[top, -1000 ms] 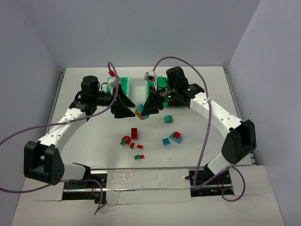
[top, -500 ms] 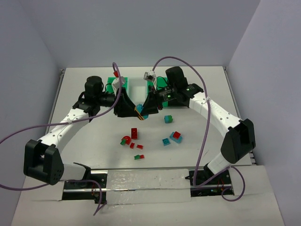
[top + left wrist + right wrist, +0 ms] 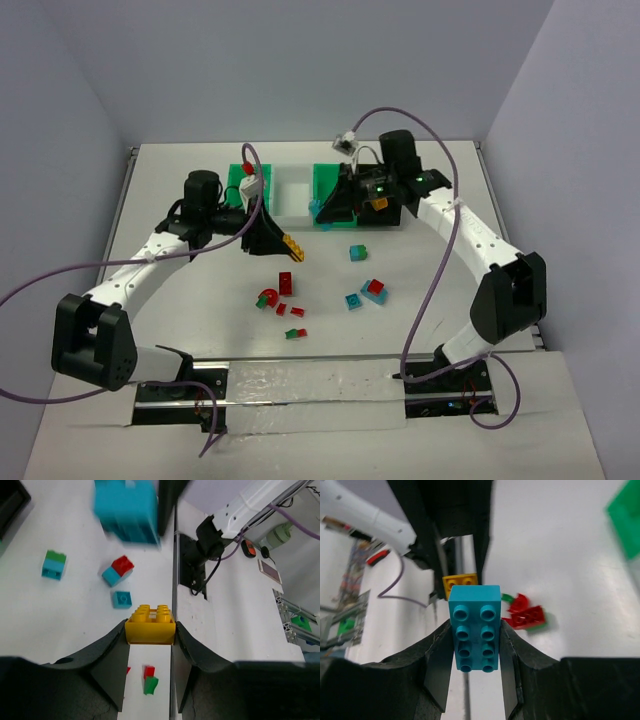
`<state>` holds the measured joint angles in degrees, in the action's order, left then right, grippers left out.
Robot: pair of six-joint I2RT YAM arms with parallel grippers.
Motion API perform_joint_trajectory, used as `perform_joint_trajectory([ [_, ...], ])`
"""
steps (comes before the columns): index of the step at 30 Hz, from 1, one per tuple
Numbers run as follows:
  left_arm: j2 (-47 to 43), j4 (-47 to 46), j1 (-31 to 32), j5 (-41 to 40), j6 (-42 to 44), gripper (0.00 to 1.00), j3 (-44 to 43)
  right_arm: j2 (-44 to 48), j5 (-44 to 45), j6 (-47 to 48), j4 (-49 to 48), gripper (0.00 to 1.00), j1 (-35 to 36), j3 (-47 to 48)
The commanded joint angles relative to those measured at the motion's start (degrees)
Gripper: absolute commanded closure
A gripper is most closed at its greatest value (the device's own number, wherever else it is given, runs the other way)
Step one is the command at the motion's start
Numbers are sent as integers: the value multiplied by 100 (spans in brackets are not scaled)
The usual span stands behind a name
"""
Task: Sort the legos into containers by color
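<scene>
Right gripper (image 3: 326,207) with cyan brick (image 3: 474,630) now back by bins (image 3: 290,192); left gripper (image 3: 150,632) tight on yellow brick (image 3: 294,244)

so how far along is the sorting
Early. No brick shows in the white bin; the other bins are partly hidden. In hand: left fingers grip a yellow brick, right fingers a cyan brick. Left: about seven loose pieces on the table.

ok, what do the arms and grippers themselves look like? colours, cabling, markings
Both match. The left arm and right arm have white link shells with bulky black joint housings. The left gripper and right gripper are matte black, with two broad curved fingers. A purple cable loops loosely off each arm. A small green light glows near the right wrist. No printed markings visible.
</scene>
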<state>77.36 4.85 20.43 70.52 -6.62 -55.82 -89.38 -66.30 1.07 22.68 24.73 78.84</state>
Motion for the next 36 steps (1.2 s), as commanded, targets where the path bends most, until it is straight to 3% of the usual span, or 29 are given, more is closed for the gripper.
perform_joint_trajectory([
  [1,-85,978,-228,-127,1203,100,168,-57,367,-63,-202,100,-601,408],
  [3,-90,1338,-292,-261,1508,100,143,-238,735,30,-84,100,-653,556],
  [5,-123,1472,-380,-410,1697,100,56,-356,1839,-24,-154,100,-638,616],
  [13,-228,740,-476,-1422,899,100,-250,-1301,4876,-314,-720,100,-420,965],
  [16,-248,579,-479,-1734,715,100,-321,-1660,5274,-374,-894,99,-382,1124],
  [19,-222,601,-474,-1805,638,100,-359,-2006,5680,-235,-1023,90,-265,1292],
  [24,-208,521,-474,-1875,451,100,-319,-2460,5849,-230,-967,84,-171,1667],
  [36,-119,482,-479,-1948,469,100,-319,-2878,6067,-171,-940,82,-56,2035],
])
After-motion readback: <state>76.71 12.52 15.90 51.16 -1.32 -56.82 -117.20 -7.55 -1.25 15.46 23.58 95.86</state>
